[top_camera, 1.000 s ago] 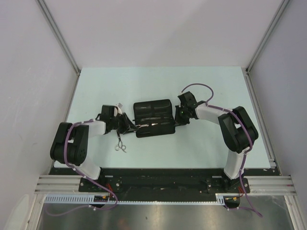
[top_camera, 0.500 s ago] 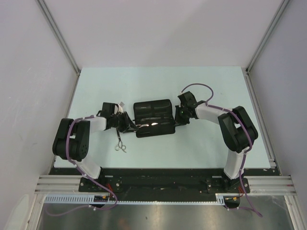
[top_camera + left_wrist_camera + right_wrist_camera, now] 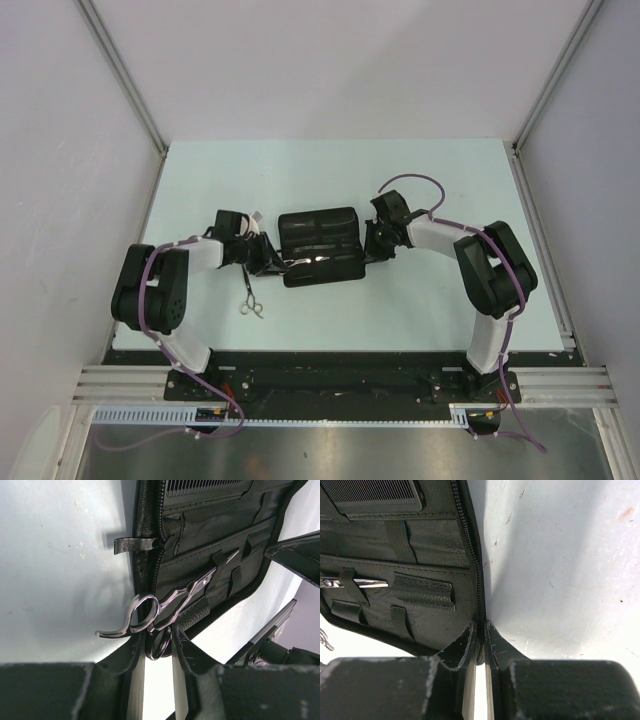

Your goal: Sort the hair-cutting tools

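Note:
An open black fabric case (image 3: 320, 240) lies mid-table. One pair of silver scissors (image 3: 185, 592) has its blades tucked under a strap of the case (image 3: 210, 530), ring handles sticking out over the left zipper edge. My left gripper (image 3: 157, 634) is shut on the lower ring handle. A second pair of scissors (image 3: 250, 297) lies loose on the table in front of the left gripper (image 3: 268, 262). A black comb (image 3: 205, 486) sits in the case's upper pocket. My right gripper (image 3: 480, 630) is shut on the case's right zipper edge (image 3: 479, 595), pinning it down.
The pale table (image 3: 330, 170) is walled by grey panels left and right. A zipper pull tab (image 3: 135, 545) sticks out from the case's left edge. The scissors' blade tip (image 3: 367, 583) shows under a strap in the right wrist view.
My left arm has shifted slightly toward the case with the scissors still in its grip. The right arm and the case have not moved.

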Controlling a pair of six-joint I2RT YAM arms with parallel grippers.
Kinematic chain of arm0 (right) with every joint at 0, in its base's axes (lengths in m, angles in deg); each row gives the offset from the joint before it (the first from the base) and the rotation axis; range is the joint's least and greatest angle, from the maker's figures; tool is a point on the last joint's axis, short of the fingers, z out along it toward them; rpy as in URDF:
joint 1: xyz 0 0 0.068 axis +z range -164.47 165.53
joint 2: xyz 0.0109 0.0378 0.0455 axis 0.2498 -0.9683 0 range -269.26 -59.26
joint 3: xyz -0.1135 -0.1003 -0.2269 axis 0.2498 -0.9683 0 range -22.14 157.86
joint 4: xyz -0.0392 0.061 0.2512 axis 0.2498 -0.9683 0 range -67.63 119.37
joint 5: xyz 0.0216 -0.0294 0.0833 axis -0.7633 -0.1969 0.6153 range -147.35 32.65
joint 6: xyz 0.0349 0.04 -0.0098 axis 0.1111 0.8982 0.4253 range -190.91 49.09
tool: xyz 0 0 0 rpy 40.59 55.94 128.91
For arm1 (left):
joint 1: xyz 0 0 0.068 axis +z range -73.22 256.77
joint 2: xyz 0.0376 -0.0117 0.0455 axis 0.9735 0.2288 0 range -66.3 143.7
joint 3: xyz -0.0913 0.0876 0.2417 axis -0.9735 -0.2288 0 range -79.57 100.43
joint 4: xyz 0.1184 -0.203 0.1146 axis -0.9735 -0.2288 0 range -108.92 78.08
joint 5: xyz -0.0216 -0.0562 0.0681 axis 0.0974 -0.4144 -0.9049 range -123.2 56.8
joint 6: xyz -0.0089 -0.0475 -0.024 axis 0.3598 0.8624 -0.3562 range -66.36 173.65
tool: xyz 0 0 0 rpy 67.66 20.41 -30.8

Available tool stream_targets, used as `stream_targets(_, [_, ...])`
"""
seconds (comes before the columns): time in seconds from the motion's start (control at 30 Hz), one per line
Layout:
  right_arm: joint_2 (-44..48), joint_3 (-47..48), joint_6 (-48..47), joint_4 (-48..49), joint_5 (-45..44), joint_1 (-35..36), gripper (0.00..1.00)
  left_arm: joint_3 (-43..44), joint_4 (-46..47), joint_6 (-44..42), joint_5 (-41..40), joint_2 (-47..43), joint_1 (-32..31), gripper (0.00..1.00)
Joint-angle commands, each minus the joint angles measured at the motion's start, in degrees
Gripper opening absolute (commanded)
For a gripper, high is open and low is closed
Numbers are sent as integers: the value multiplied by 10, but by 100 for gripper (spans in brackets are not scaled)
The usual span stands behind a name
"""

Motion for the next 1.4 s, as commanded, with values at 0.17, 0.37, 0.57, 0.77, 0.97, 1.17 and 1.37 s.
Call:
stream_targets(0.17, [-39, -1, 4, 13, 12, 16, 11, 22, -11, -10, -75, -58, -38, 60])
stream_targets(0.37, [-40, -2, 3, 13, 11, 16, 11, 13, -24, 10, -115, -114, -39, 64])
stream_targets(0.57, [-41, -1, 3, 14, 12, 16, 11, 10, -48, 26, -146, -133, -41, 53])
stream_targets(0.77, [-42, -1, 1, 13, 10, 16, 11, 9, -74, 20, -176, -129, -43, 42])
stream_targets(0.97, [-41, -1, 1, 12, 9, 16, 11, 13, -75, 22, -183, -116, -49, 32])
stream_targets(1.17, [-43, -1, 2, 13, 10, 16, 10, 7, -86, 20, -213, -117, -54, 32])
stream_targets(1.37, [-43, -1, 1, 13, 9, 16, 10, 11, -93, 14, -226, -95, -69, 31])
